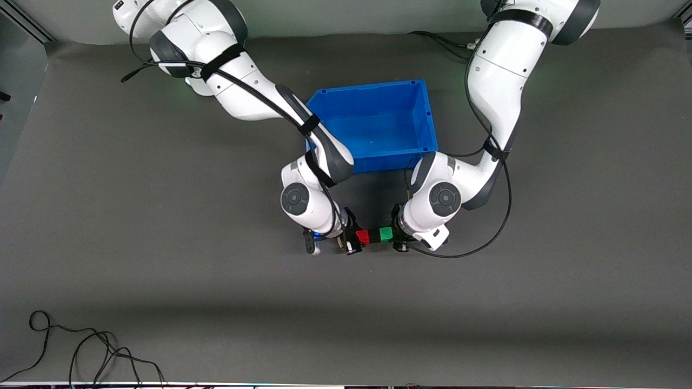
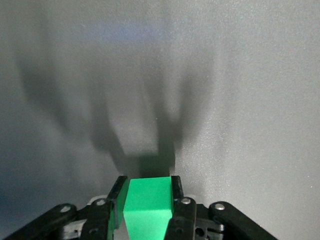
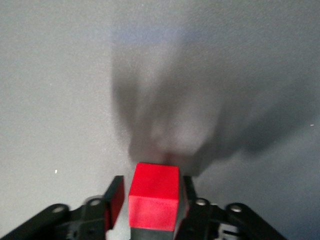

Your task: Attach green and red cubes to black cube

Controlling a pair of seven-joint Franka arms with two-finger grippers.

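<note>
1. The green cube is being let go by the two fingers of the left pincer, as the left wrist view shows, with a finger still beside each side face.
2. The red cube is being let go in the same way by the right pincer, a finger standing on either side of it.
3. Both cubes are resting on the bench, nearer to the front camera than the blue bin, which is lying between the two arms.
4. Between the red and green cubes a dark gap is being seen in the front view; the black cube is judged to be sitting there, though it is barely being told apart from the grey mat.
5. The step in hand is judged to be the letting go of the two coloured cubes, now joined to opposite faces of the black one.
6. For this to be done well, the faces are being kept square and level with each other, and the two pincers are being opened clear of the cubes so that the middle cube is not being pushed aside or twisted.
</note>
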